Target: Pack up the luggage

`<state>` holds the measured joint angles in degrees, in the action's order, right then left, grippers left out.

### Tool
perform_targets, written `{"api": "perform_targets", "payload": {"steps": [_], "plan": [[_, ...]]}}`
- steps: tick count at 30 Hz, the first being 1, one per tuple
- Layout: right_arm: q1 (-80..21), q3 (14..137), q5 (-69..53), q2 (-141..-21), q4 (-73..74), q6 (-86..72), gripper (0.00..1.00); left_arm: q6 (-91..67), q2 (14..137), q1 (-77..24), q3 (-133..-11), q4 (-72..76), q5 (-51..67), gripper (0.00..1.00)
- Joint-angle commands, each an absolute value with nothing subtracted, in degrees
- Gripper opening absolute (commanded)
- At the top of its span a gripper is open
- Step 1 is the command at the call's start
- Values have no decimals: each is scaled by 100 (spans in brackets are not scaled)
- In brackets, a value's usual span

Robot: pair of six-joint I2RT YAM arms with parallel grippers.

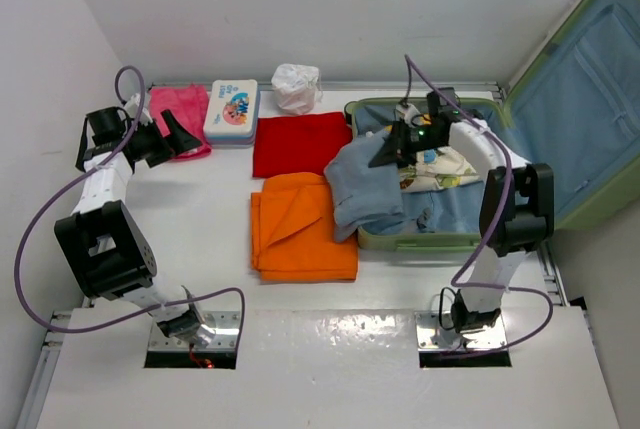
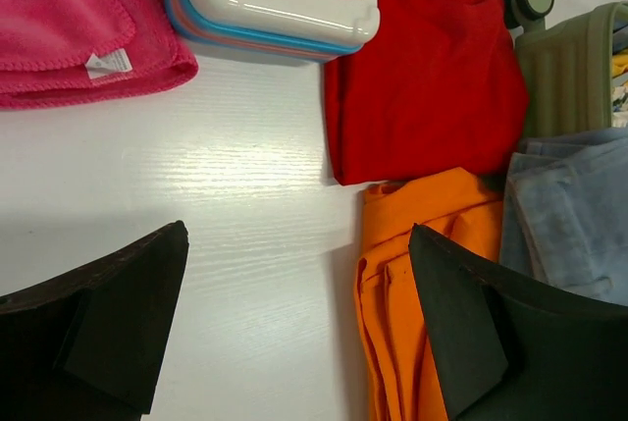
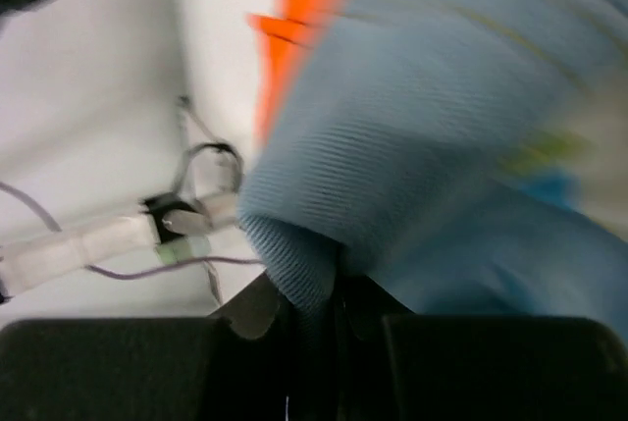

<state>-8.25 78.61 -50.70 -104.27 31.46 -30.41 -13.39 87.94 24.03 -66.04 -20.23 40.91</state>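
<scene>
Right hand (image 3: 332, 289) pinched shut on grey-blue garment (image 1: 365, 184) at luggage's (image 1: 585, 99) 9 o'clock edge; left hand (image 2: 299, 244) wide open, empty.

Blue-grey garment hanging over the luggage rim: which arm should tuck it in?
Right. The right gripper is shut on the garment, over the open luggage; the left gripper is open, empty, off by the pink towel.

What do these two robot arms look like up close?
Both the left arm and right arm have white links joined by chunky black joints. A thin purple cable loops along each. The left gripper and right gripper have black, wedge-shaped fingers.
</scene>
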Motion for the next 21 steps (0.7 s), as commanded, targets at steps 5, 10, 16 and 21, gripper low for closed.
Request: {"api": "perform_targets", "payload": {"steps": [5, 10, 16, 21], "plan": [[577, 7761, -3913, -10573, 5880, -203, 0, -1116, 8657, 2207, -6671, -1723, 4035, 94], [1430, 7638, -2982, -10565, 5687, 622, 0, -1169, 8710, 2013, -6557, -1539, 3981, 94], [1968, 7427, -2322, -10433, 5335, 1686, 0, -1169, 8815, 1898, -6504, -1485, 3911, 94], [2364, 7050, -1926, -10275, 4818, 2266, 0, -1222, 8868, 1776, -6504, -1433, 3858, 94]]}}
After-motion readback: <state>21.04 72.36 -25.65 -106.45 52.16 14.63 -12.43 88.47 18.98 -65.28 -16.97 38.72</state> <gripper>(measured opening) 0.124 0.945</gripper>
